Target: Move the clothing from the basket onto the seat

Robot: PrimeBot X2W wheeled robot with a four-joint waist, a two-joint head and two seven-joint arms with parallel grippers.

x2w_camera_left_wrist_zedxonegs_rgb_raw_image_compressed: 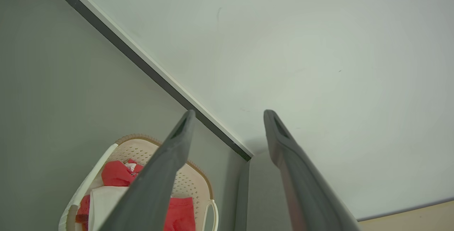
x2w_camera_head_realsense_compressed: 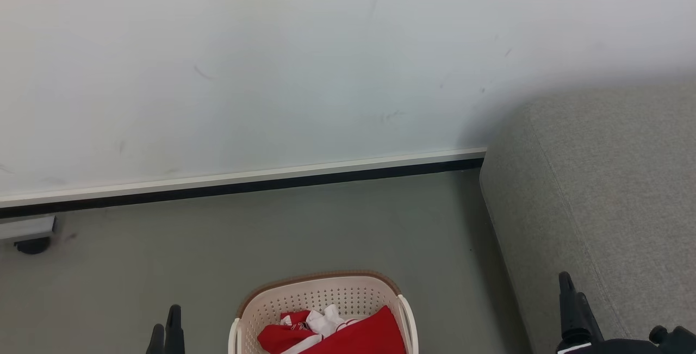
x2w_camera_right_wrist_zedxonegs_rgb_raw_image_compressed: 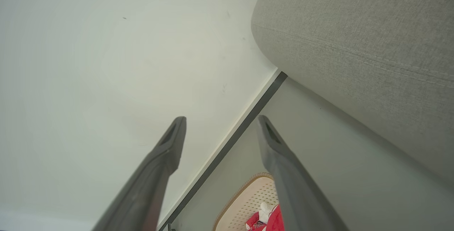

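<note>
Clothing (x2w_camera_head_realsense_compressed: 348, 335) is lying in the basket (x2w_camera_head_realsense_compressed: 326, 294) between the gaping, empty left gripper (x2w_camera_left_wrist_zedxonegs_rgb_raw_image_compressed: 230, 112) and right gripper (x2w_camera_right_wrist_zedxonegs_rgb_raw_image_compressed: 221, 118); the seat (x2w_camera_head_realsense_compressed: 598, 191) is waiting.

Red-white clothing (x2w_camera_head_realsense_compressed: 348, 335); cream perforated basket (x2w_camera_head_realsense_compressed: 326, 295); grey seat (x2w_camera_head_realsense_compressed: 603, 196).

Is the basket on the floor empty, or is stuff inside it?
Not empty. Crumpled red and white fabric clothing lies piled inside the oval cream perforated plastic basket.

Home: sofa (x2w_camera_head_realsense_compressed: 609, 191), laundry basket (x2w_camera_head_realsense_compressed: 326, 295)
</note>
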